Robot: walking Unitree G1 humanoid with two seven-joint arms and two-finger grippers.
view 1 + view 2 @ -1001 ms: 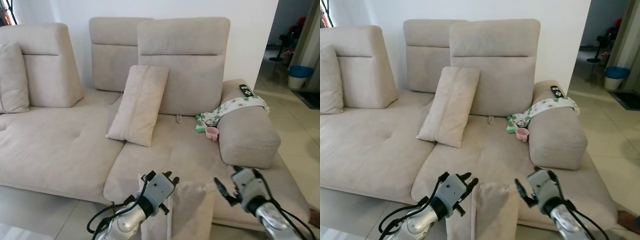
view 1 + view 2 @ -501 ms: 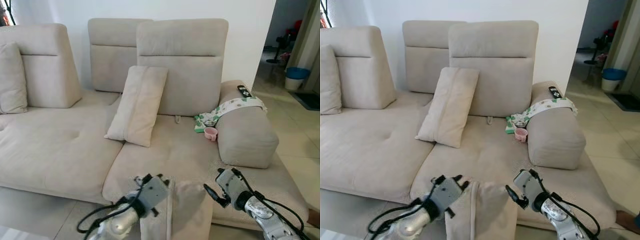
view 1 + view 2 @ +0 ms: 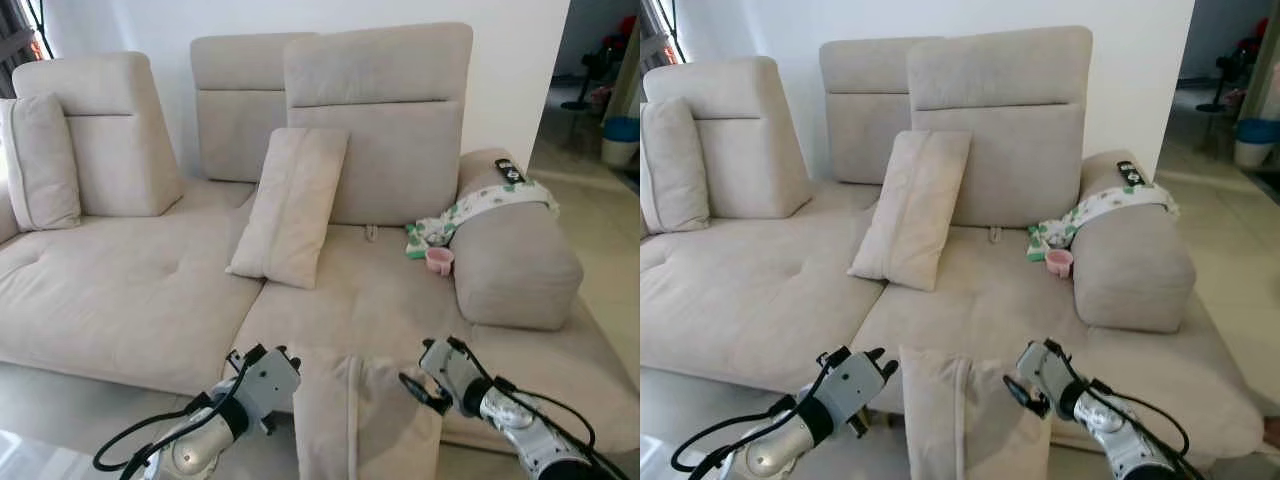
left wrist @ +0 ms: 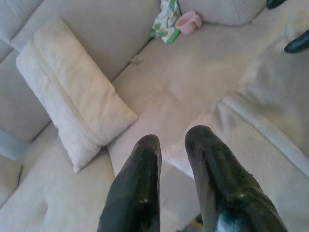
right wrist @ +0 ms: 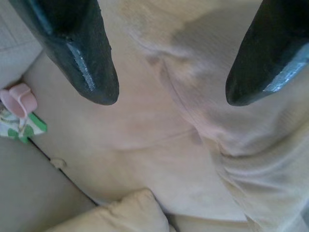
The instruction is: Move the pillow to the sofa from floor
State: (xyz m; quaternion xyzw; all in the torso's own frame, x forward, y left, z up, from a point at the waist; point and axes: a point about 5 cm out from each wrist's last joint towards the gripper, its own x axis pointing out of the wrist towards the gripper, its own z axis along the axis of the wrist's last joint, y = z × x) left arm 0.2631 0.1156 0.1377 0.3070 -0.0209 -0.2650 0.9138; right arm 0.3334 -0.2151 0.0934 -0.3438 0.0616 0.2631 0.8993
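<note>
Beige pillow (image 3: pixel 365 420) standing between both grippers, left (image 3: pixel 283 362) near-closed, right (image 3: pixel 418 385) spread (not gripping); next, onward to sofa (image 3: pixel 380 300) at 12 o'clock

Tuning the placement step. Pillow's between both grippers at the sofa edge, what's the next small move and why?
Probably push the pillow forward onto the sofa seat. It stands at the front edge, between the left gripper and the right gripper, and bare cushion lies just ahead of it.

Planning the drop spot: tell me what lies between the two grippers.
The beige pillow stands between the left gripper and right gripper, in the head views.
</note>
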